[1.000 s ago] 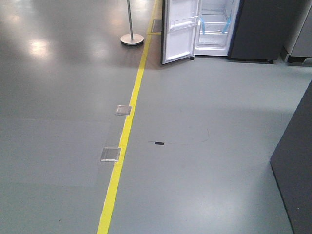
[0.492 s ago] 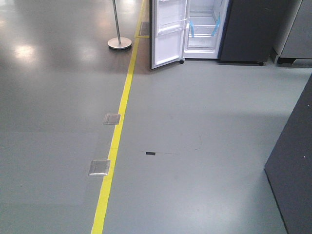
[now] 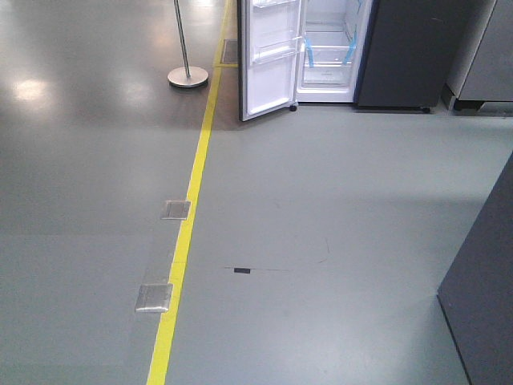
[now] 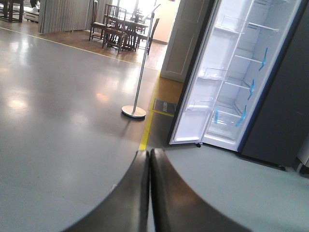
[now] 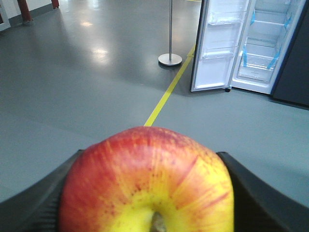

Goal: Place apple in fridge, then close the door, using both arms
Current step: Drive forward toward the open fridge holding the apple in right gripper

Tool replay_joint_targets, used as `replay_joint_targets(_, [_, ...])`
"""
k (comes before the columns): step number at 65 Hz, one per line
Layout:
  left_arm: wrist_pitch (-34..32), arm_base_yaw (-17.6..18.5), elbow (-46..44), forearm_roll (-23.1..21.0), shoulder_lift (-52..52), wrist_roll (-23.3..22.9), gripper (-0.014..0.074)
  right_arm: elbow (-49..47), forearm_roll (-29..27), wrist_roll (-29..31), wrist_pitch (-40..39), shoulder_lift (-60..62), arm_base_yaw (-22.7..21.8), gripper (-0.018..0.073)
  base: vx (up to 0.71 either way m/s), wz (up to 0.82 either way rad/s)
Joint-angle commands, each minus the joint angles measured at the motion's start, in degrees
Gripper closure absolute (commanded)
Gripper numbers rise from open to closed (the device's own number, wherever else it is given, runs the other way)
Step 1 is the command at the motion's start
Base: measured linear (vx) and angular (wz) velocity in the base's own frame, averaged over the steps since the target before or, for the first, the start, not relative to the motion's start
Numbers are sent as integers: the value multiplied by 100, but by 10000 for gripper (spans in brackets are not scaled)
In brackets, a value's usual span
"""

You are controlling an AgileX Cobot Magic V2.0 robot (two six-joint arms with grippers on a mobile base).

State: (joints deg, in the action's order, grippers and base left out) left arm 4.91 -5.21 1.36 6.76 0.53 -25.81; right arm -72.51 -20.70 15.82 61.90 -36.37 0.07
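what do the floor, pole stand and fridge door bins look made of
Floor: smooth glossy coating, perhaps epoxy over concrete; lamps mirror in it.
Pole stand: silvery metal, likely steel, with bright glints.
Door bins: clear plastic; the white door shows through.

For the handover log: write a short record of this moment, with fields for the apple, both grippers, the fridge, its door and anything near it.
apple: held in the right gripper, stem and yellow patch facing the wrist camera
right gripper: shut on the apple
left gripper: shut, holding nothing
fridge: ahead across the floor, white inside, blue tape on it
door: open, swung left of the compartment
nearby: silver pole left of the door; yellow line on the floor
status: apple not yet inside
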Motion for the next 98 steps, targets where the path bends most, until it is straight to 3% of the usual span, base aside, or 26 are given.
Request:
replay_joint_targets(1, [-389, 4, -97, -14, 76, -59, 603, -126, -85, 42, -435, -37, -7, 458, 19, -1])
replay_joint_targets(98, [-389, 4, -97, -14, 76, -59, 603, -126, -85, 42, -430, -37, -7, 458, 21, -1])
